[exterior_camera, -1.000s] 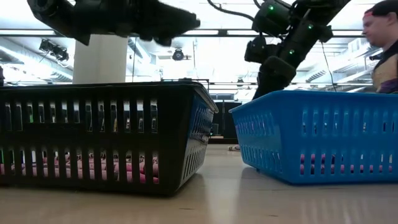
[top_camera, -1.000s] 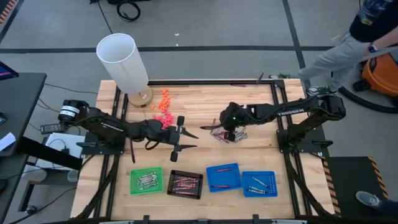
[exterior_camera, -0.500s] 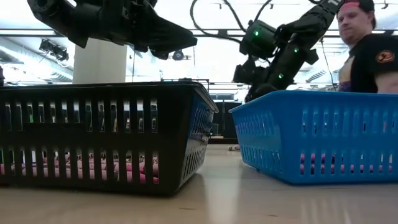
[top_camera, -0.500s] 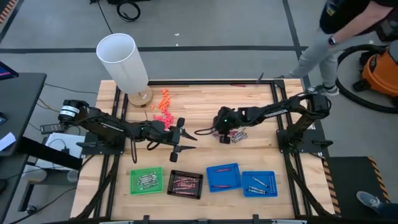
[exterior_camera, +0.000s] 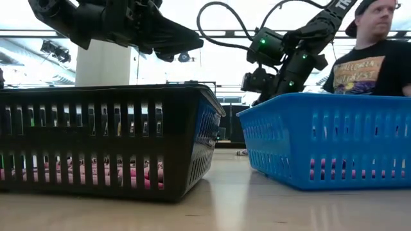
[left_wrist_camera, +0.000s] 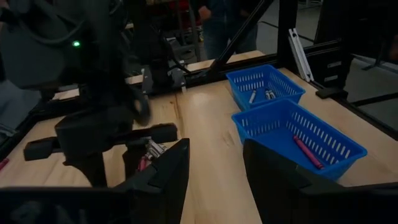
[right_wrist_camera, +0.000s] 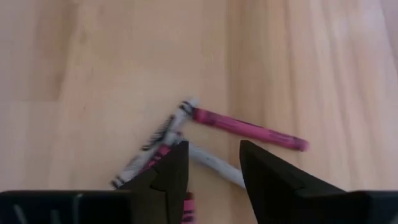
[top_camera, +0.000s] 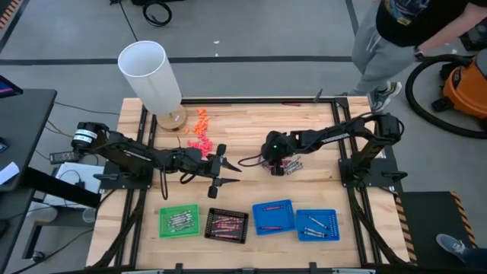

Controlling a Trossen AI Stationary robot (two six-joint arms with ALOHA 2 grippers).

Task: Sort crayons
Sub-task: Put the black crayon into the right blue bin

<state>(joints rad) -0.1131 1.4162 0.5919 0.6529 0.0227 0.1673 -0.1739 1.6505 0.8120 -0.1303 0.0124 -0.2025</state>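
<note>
Loose crayons [top_camera: 289,164] lie flat in a small pile on the wooden table, right of centre. My right gripper [top_camera: 272,161] is low over the pile's left end, pointing steeply down, open. In the right wrist view its fingers [right_wrist_camera: 214,168] stand on either side of a silver-grey crayon [right_wrist_camera: 208,160]. Next to it lie a pink crayon [right_wrist_camera: 249,132] and a striped silver one [right_wrist_camera: 152,144]. My left gripper [top_camera: 222,165] hangs open above the table's middle, holding nothing, its fingers [left_wrist_camera: 214,171] pointing toward the right arm.
Along the near edge stand a green tray [top_camera: 179,221], a black tray [top_camera: 227,224] and two blue trays [top_camera: 274,215] [top_camera: 316,224], each holding crayons. A white cylinder [top_camera: 152,76] and chunky orange and pink pieces [top_camera: 199,131] sit far left. A person [top_camera: 411,30] is beyond the far right corner.
My right gripper has come down onto the crayon pile, shifting a little toward the table's left edge and rolling slightly. The person beyond the table has walked leftward along the far side.
</note>
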